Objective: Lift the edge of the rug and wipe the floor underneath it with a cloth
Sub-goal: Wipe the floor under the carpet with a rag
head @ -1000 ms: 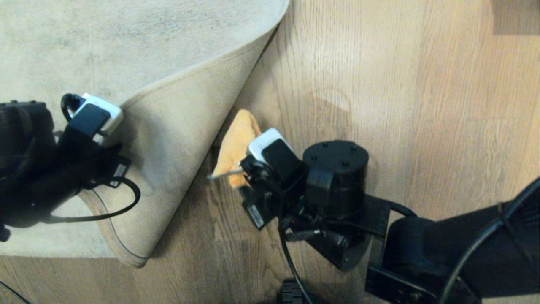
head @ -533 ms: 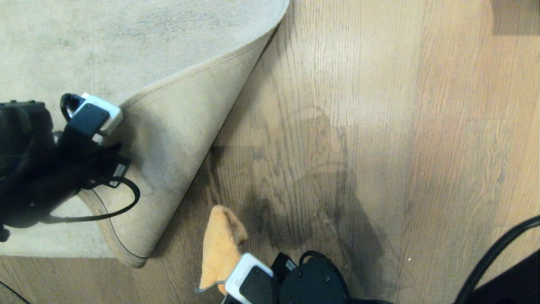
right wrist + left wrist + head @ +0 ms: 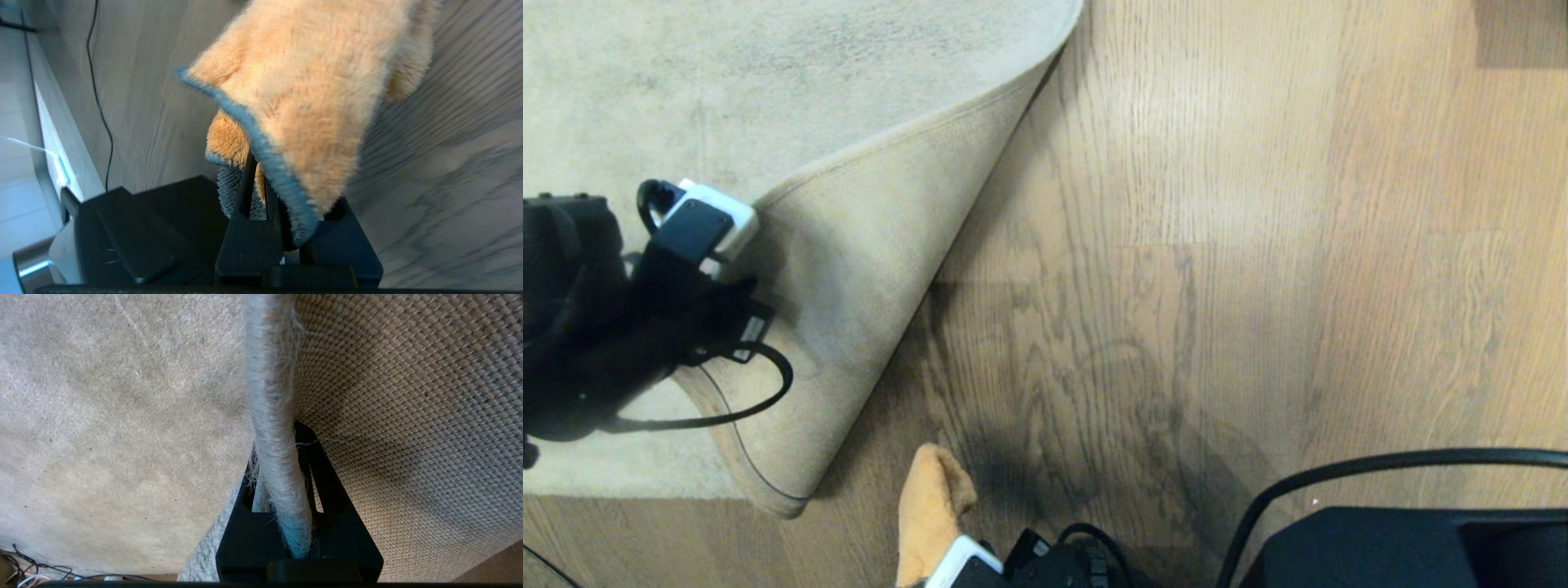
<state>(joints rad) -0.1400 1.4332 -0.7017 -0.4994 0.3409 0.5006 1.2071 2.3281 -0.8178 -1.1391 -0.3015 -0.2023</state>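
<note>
The light grey rug's corner is folded back, beige woven backing (image 3: pixel 866 269) up, baring the wood-grain floor (image 3: pixel 1176 245). My left gripper (image 3: pixel 727 322) sits at the left, shut on the rug edge (image 3: pixel 278 416); the fuzzy border runs straight between its black fingers (image 3: pixel 322 486). My right gripper (image 3: pixel 286 188) is shut on the cloth (image 3: pixel 310 94), an orange fluffy rag with blue-grey trim that flops over the fingers. In the head view the cloth (image 3: pixel 931 506) pokes up from the bottom edge, near the tip of the folded corner, with only the right wrist showing below it.
A black part of the robot (image 3: pixel 1405 547) and a looping black cable (image 3: pixel 1339 474) fill the bottom right. In the right wrist view a thin cable (image 3: pixel 98 81) lies on the floor beside a white skirting board (image 3: pixel 45 134). Open floor stretches right of the fold.
My right gripper has drawn the cloth back from beside the fold to the head view's bottom edge. The left gripper and the lifted rug corner have stayed still.
</note>
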